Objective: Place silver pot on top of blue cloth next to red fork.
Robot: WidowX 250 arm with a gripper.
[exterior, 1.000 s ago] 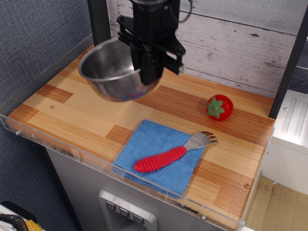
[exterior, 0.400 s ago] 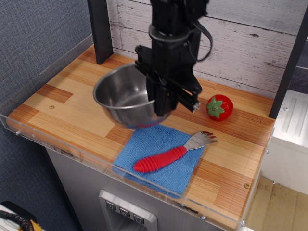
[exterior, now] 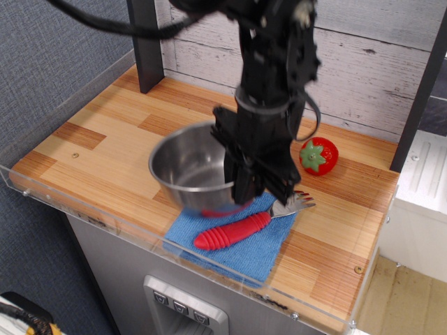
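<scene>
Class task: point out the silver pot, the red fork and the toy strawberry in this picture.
silver pot [exterior: 183,167]: main camera view, inner wall.
red fork [exterior: 232,232]: main camera view, ribbed handle.
toy strawberry [exterior: 323,155]: main camera view, red body.

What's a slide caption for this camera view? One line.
Hand holds the pot by its rim over the blue cloth, beside the red fork.

red toy strawberry [exterior: 319,155] | on wooden counter [exterior: 105,143] | near plank wall [exterior: 370,63]

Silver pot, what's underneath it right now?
The silver pot, held by the gripper, covers the back left part of the blue cloth, beside the red fork. Whether it touches the cloth is hidden.
</scene>
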